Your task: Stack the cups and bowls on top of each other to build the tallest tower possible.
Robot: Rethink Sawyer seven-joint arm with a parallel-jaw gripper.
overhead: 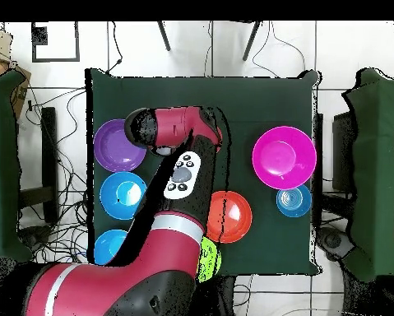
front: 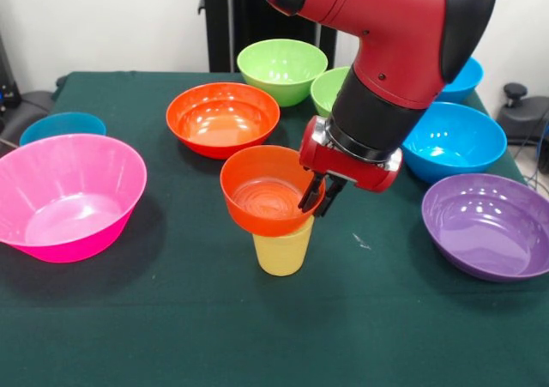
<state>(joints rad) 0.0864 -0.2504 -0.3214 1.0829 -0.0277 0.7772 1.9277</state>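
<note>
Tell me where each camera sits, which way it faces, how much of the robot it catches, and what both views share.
Front view: across the table, facing the robot; it shows the red arm descending to the end effector, shut on the rim of the small orange bowl sitting on the yellow cup.
Overhead view: above the table, looking straight down; the arm covers the table's middle and hides the cup.
Shared: the pink bowl, purple bowl, large orange bowl.
</note>
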